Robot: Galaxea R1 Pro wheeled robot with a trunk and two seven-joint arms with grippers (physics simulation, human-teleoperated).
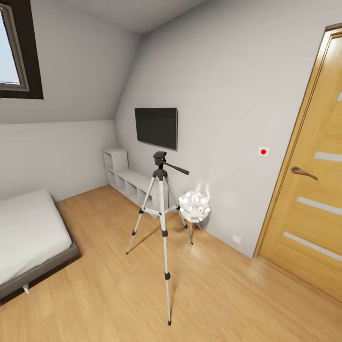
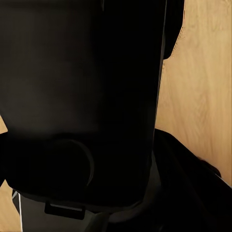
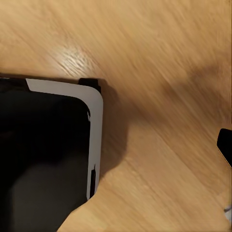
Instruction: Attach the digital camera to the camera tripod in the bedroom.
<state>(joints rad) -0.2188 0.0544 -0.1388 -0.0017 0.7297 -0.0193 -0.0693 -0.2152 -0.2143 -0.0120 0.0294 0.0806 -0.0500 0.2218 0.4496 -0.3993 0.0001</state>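
The camera tripod [image 1: 162, 213] stands on the light wood floor in the middle of the bedroom, silver legs spread, its black head [image 1: 160, 157] bare and the pan handle [image 1: 176, 168] pointing right. The digital camera is not recognisable in any view. In the left wrist view a big dark boxy mass [image 2: 82, 101] with a rounded part sits very close to the lens over the wood floor [image 2: 203, 96]; I cannot tell what it is. The right wrist view has a black body with a white rim [image 3: 94, 130] above the floor, and a black tip [image 3: 225, 145] at the picture's edge.
A white spiky-ball lamp [image 1: 194, 207] stands just right of the tripod by the wall. Behind are a white cube shelf [image 1: 127, 179] and a black wall TV [image 1: 156, 127]. The white bed [image 1: 28, 232] is at the left, the oak door [image 1: 311, 190] at the right.
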